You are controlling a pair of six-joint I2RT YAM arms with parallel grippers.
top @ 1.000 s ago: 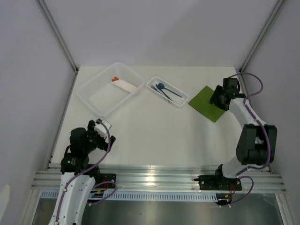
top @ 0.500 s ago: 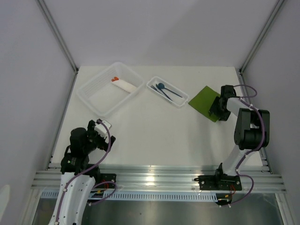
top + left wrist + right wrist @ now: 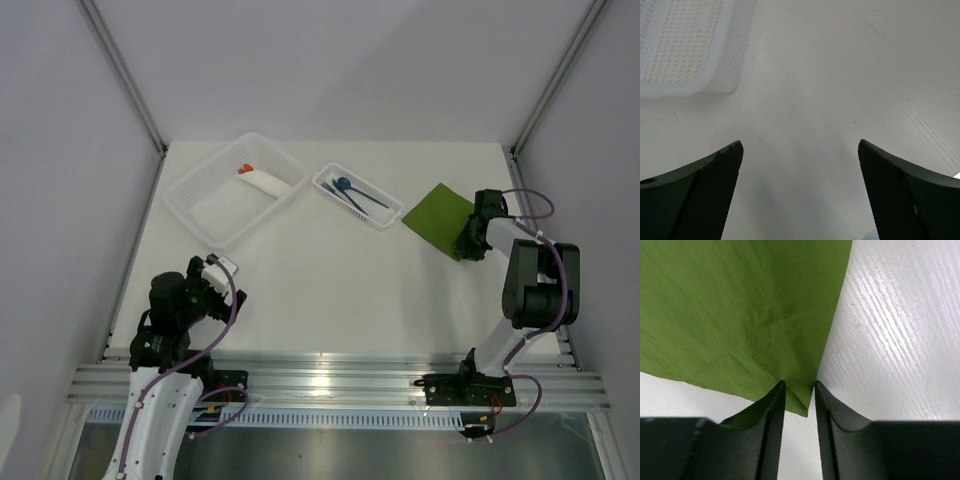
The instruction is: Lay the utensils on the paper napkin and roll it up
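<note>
At the far right of the bench (image 3: 330,290), seen from above, one green paper napkin (image 3: 438,220) lies flat. The right pincer (image 3: 468,243) sits low at its near right corner, probably because a loose corner is the easiest place to lift thin paper from and drag it toward the middle. The utensils (image 3: 350,195) lie together in one small tray (image 3: 392,218) at the far centre, well apart from the napkin. One has a round spoon bowl. Two or three thin dark pieces seem to lie with it, but they are too small to count surely. To the far left, one large white basket (image 3: 215,195) holds one white roll (image 3: 265,181) with orange tips. The left pincer (image 3: 218,272) waits at the near left, out of the other arm's way.

From the left wrist, the left pincer (image 3: 800,143) has its jaws spread as wide as they go, and it holds nothing. Only bare bench (image 3: 840,75) lies beneath it, with a corner of the basket (image 3: 685,50) at the far left.

From the right wrist, the right pincer (image 3: 799,385) has its jaws drawn narrow, with a slim gap between them. The pointed corner of the napkin (image 3: 740,305) reaches into that gap. The paper does not look pinched yet, so I judge the grasp unfinished. White bench (image 3: 890,340) shows to the right of the sheet.
</note>
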